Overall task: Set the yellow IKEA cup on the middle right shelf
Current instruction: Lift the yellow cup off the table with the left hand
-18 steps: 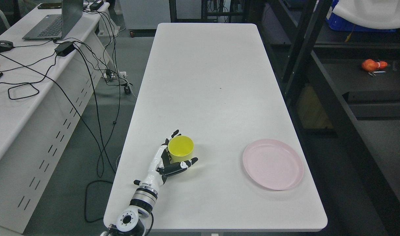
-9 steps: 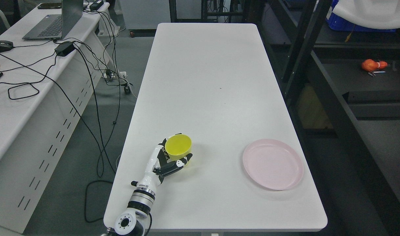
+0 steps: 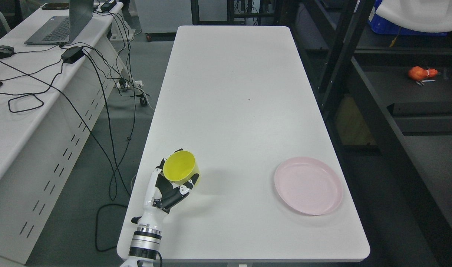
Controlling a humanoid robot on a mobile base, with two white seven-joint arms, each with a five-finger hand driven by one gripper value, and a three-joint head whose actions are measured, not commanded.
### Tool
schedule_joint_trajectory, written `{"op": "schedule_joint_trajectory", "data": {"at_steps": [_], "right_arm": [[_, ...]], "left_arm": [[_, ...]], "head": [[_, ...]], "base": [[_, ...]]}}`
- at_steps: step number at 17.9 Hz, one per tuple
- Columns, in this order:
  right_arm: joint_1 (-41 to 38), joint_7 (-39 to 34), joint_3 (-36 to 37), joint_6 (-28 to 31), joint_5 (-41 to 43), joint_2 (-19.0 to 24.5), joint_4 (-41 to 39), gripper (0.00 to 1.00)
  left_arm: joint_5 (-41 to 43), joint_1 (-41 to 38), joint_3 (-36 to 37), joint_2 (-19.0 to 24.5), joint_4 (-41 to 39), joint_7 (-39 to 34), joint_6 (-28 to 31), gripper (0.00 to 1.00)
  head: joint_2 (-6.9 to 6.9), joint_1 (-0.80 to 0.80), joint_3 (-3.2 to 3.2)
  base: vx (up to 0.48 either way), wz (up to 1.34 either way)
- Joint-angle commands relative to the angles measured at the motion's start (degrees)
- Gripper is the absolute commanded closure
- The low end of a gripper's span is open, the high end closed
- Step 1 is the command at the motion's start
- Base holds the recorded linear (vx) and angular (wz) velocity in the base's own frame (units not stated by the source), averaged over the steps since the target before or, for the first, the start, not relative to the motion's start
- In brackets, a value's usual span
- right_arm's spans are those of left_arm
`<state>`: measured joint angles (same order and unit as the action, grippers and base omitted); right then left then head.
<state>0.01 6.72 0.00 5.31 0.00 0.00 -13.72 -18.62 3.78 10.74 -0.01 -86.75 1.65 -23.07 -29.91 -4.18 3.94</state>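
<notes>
The yellow cup [image 3: 179, 167] is in my left hand [image 3: 174, 181], lifted a little off the white table [image 3: 240, 92] near its front left corner, with its opening facing up and slightly tilted. The fingers [image 3: 185, 187] wrap around the cup's side. The left arm comes in from the bottom edge. The dark shelf unit [image 3: 415, 92] stands to the right of the table. My right hand is out of view.
A pink plate [image 3: 308, 190] lies on the table's front right. An orange object [image 3: 420, 73] lies on a shelf at the right. A desk [image 3: 10, 111] with a laptop [image 3: 59, 26] and cables stands to the left.
My left hand closed on the yellow cup, lifted it and carried it left, toward the table's left edge.
</notes>
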Motion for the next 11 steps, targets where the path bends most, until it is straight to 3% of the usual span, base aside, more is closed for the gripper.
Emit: {"op": "schedule_joint_trajectory", "data": {"at_steps": [1, 11], "right_arm": [[-0.80, -0.04, -0.97, 0.05, 1.41, -1.00, 0.01, 0.01], [-0.80, -0.04, -0.97, 0.05, 1.41, -1.00, 0.01, 0.01]], "left_arm": [[-0.63, -8.17, -0.98, 1.01, -13.18, 3.00, -4.87, 0.99], [-0.63, -8.00, -2.30, 1.01, -13.18, 3.01, -4.96, 0.99]], "head": [[0.00, 0.00, 0.00], [0.00, 0.00, 0.00]], "base": [[0.000, 0.00], [-0.089, -0.06]]}}
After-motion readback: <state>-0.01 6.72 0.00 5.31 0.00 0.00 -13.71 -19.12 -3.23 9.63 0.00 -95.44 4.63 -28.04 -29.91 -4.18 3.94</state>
